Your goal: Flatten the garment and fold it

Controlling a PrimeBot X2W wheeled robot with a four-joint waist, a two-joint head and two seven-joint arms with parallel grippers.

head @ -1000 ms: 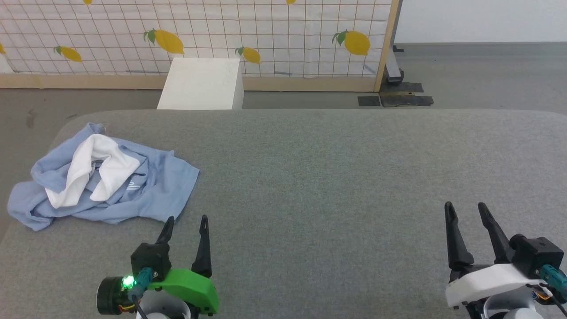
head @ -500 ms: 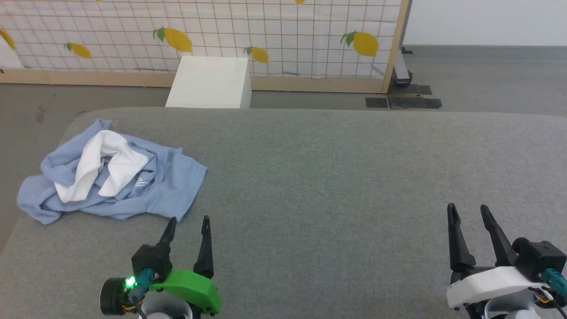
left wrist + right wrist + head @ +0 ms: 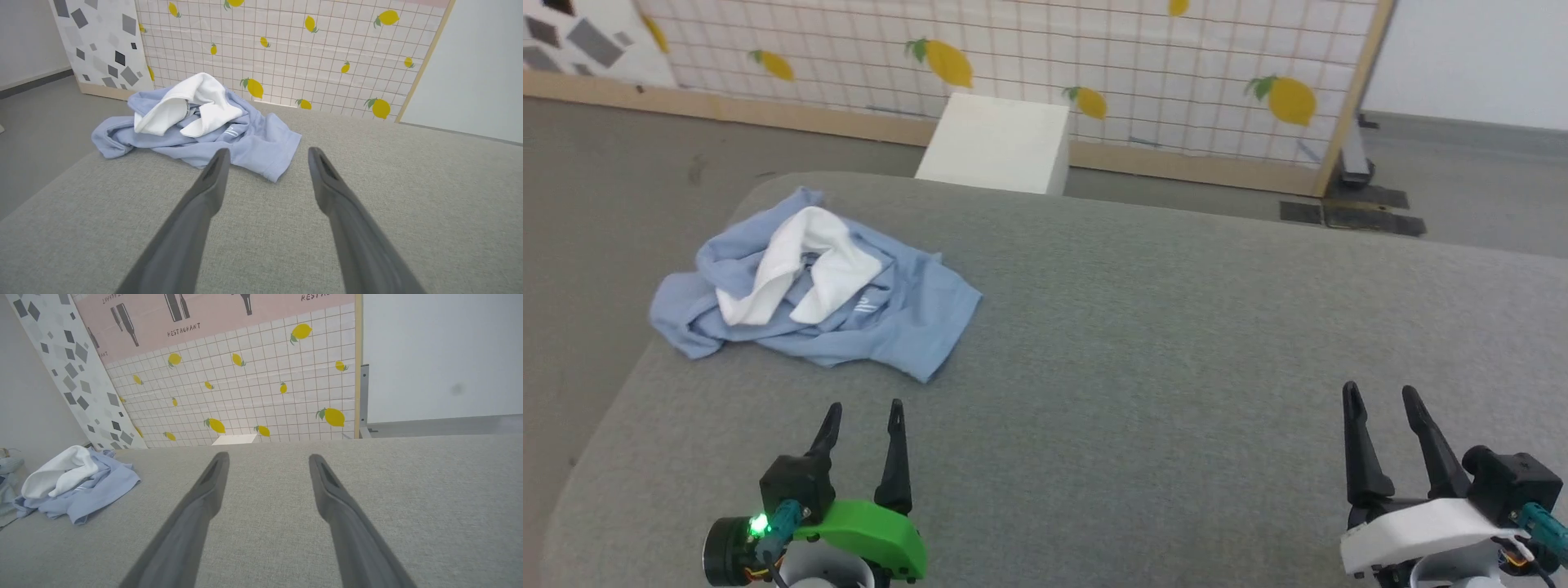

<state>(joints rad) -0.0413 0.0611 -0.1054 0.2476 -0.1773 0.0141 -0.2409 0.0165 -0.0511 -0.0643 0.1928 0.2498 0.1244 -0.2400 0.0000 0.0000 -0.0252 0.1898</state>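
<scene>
Garment count is one: a light blue polo shirt [image 3: 915,318] lies crumpled on the grey table [image 3: 1135,367], near its far left corner. White fabric [image 3: 800,261] is bunched on top of it, and a bit of white script shows beside that. End effectors are two. The left end effector [image 3: 864,405] is near the front edge of the shirt but apart from it, its two dark fingers spread and empty. The right end effector [image 3: 1379,389] is well apart from it at the near right side, also spread and empty. One white box [image 3: 996,143] stands on the floor [image 3: 621,188] behind the table, before a lemon-patterned screen [image 3: 1094,49].
</scene>
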